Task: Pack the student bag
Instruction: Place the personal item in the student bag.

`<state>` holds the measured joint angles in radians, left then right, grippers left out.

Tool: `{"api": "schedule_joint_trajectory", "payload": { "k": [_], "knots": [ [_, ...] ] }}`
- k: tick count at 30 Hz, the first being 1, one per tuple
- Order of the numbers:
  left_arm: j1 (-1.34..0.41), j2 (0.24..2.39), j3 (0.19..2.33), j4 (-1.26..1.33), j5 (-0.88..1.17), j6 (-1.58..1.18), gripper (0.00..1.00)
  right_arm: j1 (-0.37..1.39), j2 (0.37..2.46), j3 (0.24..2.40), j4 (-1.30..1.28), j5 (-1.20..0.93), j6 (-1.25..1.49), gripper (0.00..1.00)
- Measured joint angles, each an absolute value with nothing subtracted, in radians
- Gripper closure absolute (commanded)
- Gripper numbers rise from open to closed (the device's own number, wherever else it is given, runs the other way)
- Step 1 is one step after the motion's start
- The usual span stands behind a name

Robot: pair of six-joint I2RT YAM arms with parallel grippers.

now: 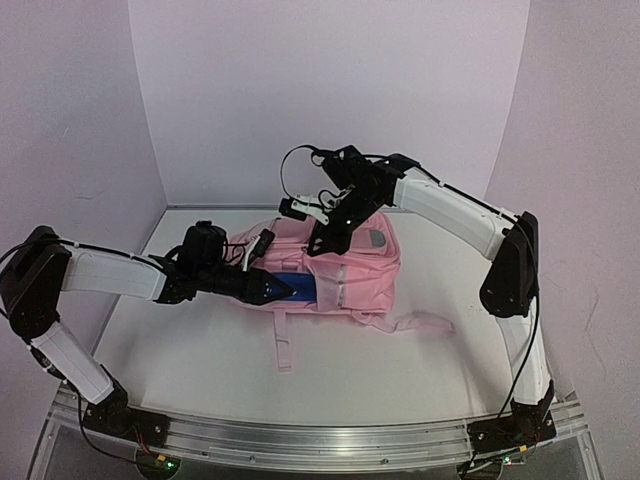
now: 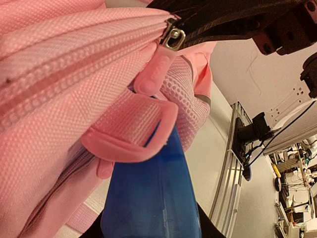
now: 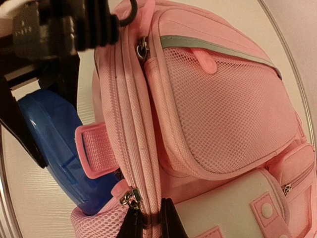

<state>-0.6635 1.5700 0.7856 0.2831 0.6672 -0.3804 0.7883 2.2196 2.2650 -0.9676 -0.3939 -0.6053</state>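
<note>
The student bag (image 1: 355, 275), a soft pink backpack, lies on the white table. My left gripper (image 1: 268, 288) is shut on a translucent blue plastic container (image 1: 300, 290), whose far end sits under a pink webbing loop (image 2: 133, 129) and in the mesh side pocket (image 3: 94, 225). The left wrist view shows the container (image 2: 148, 198) in the lower middle, with the gripper (image 2: 148, 234) at the bottom edge. My right gripper (image 3: 151, 220) is shut on the bag's zip seam (image 3: 143, 163), beside a metal zip pull (image 3: 130, 198). From above, the right gripper (image 1: 322, 243) sits over the bag's middle.
Pink straps (image 1: 283, 345) trail from the bag toward the near edge, another strap (image 1: 420, 323) to the right. An aluminium rail (image 1: 320, 440) runs along the front. White walls enclose the table at the back and sides. The left arm's black wrist (image 3: 59, 29) is close to the bag.
</note>
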Motion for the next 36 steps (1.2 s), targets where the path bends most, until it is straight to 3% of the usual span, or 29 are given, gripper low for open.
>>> {"api": "schedule_joint_trajectory", "payload": {
  "k": [7,16,23,25,30,36],
  "knots": [
    [-0.652,1.597,0.787,0.346,0.715,-0.371,0.90,0.791,2.209,2.265,-0.966,-0.394,-0.614,1.00],
    [-0.674,1.679,0.839,0.413,0.716,-0.371,0.77,0.791,2.208,2.265,-0.966,-0.383,-0.612,1.00],
    [-0.684,1.645,0.829,0.369,0.634,-0.372,0.45,0.791,2.205,2.257,-0.962,-0.381,-0.612,1.00],
    [-0.686,1.591,0.809,0.330,0.544,-0.383,0.41,0.794,2.202,2.249,-0.952,-0.393,-0.609,1.00],
    [-0.676,1.439,0.775,0.215,0.363,-0.430,0.43,0.814,2.199,2.235,-0.924,-0.423,-0.574,1.00],
    [-0.678,1.401,0.773,0.145,0.282,-0.477,0.58,0.813,2.199,2.233,-0.914,-0.449,-0.500,1.00]
  ]
}}
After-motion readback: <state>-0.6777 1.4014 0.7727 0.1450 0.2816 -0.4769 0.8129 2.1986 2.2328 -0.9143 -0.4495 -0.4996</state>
